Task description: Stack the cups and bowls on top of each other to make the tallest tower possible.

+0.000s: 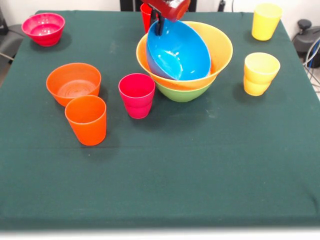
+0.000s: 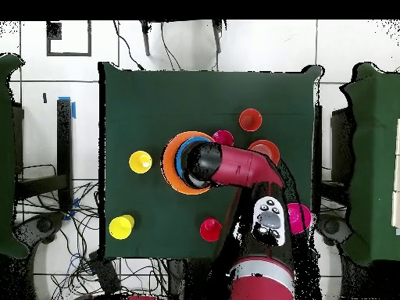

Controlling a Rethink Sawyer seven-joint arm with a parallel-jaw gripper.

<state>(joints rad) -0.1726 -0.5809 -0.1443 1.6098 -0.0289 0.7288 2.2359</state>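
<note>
Gripper (image 1: 161, 25) comes in at top centre of front view, red housing w/ dark fingers pinching the far rim of the blue bowl (image 1: 178, 51). Jaws closed on that rim. Blue bowl tilted steeply, open side facing the camera and a bit right, lower edge resting inside the big light orange bowl (image 1: 222, 50).

Light orange bowl sits nested in the green bowl (image 1: 182, 92), only the green underside showing below the light orange rim. Those make the tower (image 1: 186, 80), just right of centre, upper half of frame. In overhead view the arm (image 2: 234, 166) covers most of it; orange rim (image 2: 170, 166) and a blue arc (image 2: 181, 156) show at centre frame.

Red cup (image 1: 146, 17) directly behind the tower at top edge, mostly hidden by gripper.

Magenta-pink cup (image 1: 136, 95) upright just left of the tower, near but apart. Orange cup (image 1: 86, 120) further left and lower, upright, touching or nearly touching the orange bowl (image 1: 73, 83) above it; cannot tell which. Magenta-pink bowl (image 1: 43, 28) in upper left corner, well apart from the rest.

Right side: yellow cup (image 1: 260, 73) mid-right, looks like two nested. Another yellow cup (image 1: 265, 21) in upper right corner, upright, alone.

All on the green table cloth (image 1: 160, 175); lower half of frame bare.
</note>
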